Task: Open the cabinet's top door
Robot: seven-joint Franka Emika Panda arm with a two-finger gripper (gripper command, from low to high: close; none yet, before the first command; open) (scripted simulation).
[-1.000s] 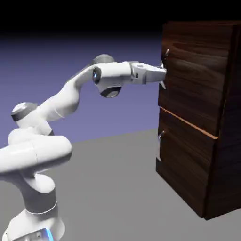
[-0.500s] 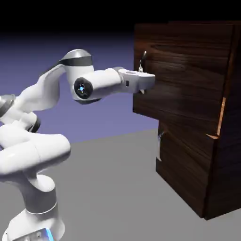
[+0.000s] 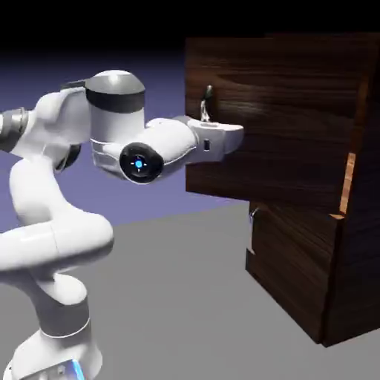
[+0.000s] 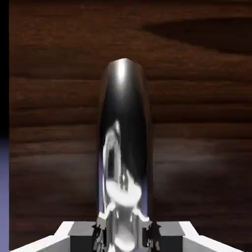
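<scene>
In the exterior view, the top door (image 3: 274,111) stands swung out from the cabinet (image 3: 360,260) at about two o'clock, my gripper (image 3: 223,141) at its handle, and in the hand view my fingers (image 4: 170,236) are closed on that shiny silver handle (image 4: 124,123) (it points to twelve o'clock), dark wood behind it.

Fingertips (image 4: 170,229) cut off by hand view's bottom edge, as is the silver handle's (image 4: 124,128) lower end. Exterior view: gripper (image 3: 211,133) hides handle's lower part; cabinet (image 3: 360,245) runs off right edge.
</scene>
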